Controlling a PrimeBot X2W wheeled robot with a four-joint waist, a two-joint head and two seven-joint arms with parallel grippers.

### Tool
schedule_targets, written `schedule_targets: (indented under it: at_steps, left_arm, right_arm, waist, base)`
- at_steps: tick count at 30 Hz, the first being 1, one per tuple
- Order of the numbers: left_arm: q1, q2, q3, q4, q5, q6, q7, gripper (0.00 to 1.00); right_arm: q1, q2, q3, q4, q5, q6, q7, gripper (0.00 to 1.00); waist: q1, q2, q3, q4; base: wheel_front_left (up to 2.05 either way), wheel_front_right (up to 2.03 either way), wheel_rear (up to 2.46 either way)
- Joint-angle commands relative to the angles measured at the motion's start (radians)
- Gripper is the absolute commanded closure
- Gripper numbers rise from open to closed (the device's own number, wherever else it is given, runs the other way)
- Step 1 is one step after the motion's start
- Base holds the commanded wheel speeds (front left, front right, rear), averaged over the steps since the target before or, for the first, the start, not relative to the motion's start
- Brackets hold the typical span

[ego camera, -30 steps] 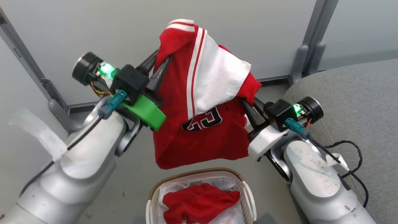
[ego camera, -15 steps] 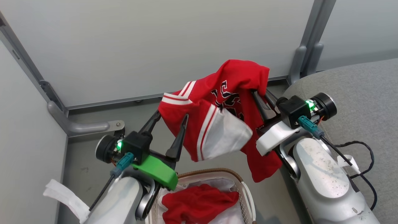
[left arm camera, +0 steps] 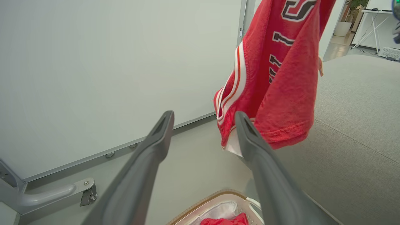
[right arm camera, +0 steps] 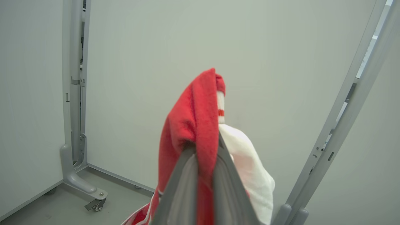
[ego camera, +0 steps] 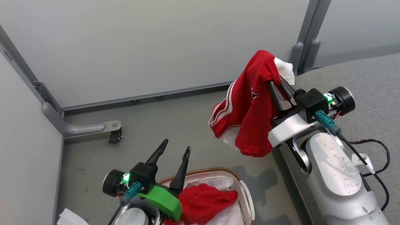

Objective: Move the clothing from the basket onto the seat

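The head view looks steeply down from above the jersey (ego camera: 250, 125), taking in the basket (ego camera: 218, 169) below and left of it and the seat (ego camera: 368, 75) to its right. The left wrist view sits low, left of the jersey, facing across along the left gripper (left arm camera: 203, 115) toward it from near. The right wrist view is nearest: it looks along the right gripper (right arm camera: 206, 147) with the jersey bunched right before the lens. All three share the jersey and the wheeled foot (ego camera: 114, 132) of the wall panel (ego camera: 156, 47) left of it; head and left wrist views also share basket and seat.
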Motion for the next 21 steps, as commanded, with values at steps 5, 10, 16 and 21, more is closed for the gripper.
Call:
schedule_targets:
  at_steps: [5, 10, 16, 21]
  left_arm:
    - [0.037, -0.019, 0.024, -0.010, 0.030, -0.009, 0.000, 0.00]
    - [0.052, -0.032, 0.029, -0.027, 0.052, -0.011, 0.000, 0.00]
    - [0.036, -0.036, 0.025, -0.042, 0.076, -0.013, 0.000, 0.00]
    - [0.006, -0.037, 0.016, -0.056, 0.081, -0.013, 0.000, 0.00]
  right_arm:
    - [0.016, -0.003, -0.020, -0.005, -0.021, -0.001, -0.001, 1.00]
    - [0.004, -0.004, -0.025, -0.003, -0.031, -0.001, -0.001, 1.00]
    - [-0.024, -0.003, -0.015, -0.018, -0.035, -0.001, -0.001, 1.00]
    - [-0.039, -0.004, -0.019, -0.033, -0.047, -0.001, -0.001, 1.00]
  waist:
    - [0.0000, 0.0000, 0.005, -0.006]
    - [0.0000, 0.0000, 0.020, -0.042]
    - [0.0000, 0.0000, 0.065, -0.149]
    - [0.0000, 0.0000, 0.109, -0.250]
  base:
    - [0.00, 0.00, 0.00]
    - [0.00, 0.00, 0.00]
    - [0.00, 0.00, 0.00]
    - [0.00, 0.00, 0.00]
